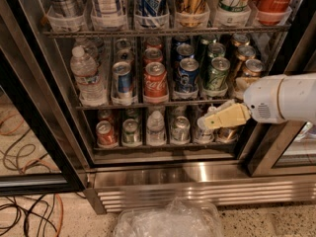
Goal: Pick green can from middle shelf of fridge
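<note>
The green can [216,73] stands at the front of its lane on the middle shelf [98,105] of the open fridge [163,174], with more green cans behind it. It is right of a blue can [187,75] and left of a bronze-gold can [252,68]. My gripper [207,121], cream-coloured on a white arm [284,98], reaches in from the right. It sits just below the middle shelf's front edge, under the green can, in front of the bottom-shelf cans.
A red cola can [155,81], a blue-silver can [122,81] and a water bottle [86,78] share the middle shelf. Tall cans [150,1] fill the rack above. Crinkled plastic [168,221] and cables [24,216] lie on the floor. A dark door frame [274,147] stands at right.
</note>
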Controlling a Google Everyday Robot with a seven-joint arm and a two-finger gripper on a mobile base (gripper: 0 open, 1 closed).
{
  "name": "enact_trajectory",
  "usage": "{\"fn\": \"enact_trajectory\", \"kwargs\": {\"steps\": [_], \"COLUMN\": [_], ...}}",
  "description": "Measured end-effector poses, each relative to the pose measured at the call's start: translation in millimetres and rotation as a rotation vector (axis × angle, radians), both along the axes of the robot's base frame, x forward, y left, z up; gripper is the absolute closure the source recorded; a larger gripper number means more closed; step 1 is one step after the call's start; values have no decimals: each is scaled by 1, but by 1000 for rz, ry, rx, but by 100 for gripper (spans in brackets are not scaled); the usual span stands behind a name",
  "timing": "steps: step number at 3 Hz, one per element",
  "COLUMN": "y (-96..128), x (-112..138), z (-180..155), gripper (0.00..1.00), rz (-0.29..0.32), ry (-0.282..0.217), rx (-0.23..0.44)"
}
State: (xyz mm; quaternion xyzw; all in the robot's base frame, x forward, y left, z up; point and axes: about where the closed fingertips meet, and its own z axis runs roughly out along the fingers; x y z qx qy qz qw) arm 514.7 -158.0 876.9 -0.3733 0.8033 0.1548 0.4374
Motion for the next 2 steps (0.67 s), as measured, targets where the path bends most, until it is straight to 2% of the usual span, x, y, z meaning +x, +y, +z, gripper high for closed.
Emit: {"fn": "enact_trajectory", "kwargs": {"steps": [1,2], "y": [1,4], "x": [8,28], "z": [-11,-9], "gripper": [0,0], "rz": [-110,-202], "ry": [-59,-146], "rx": [143,228]}}
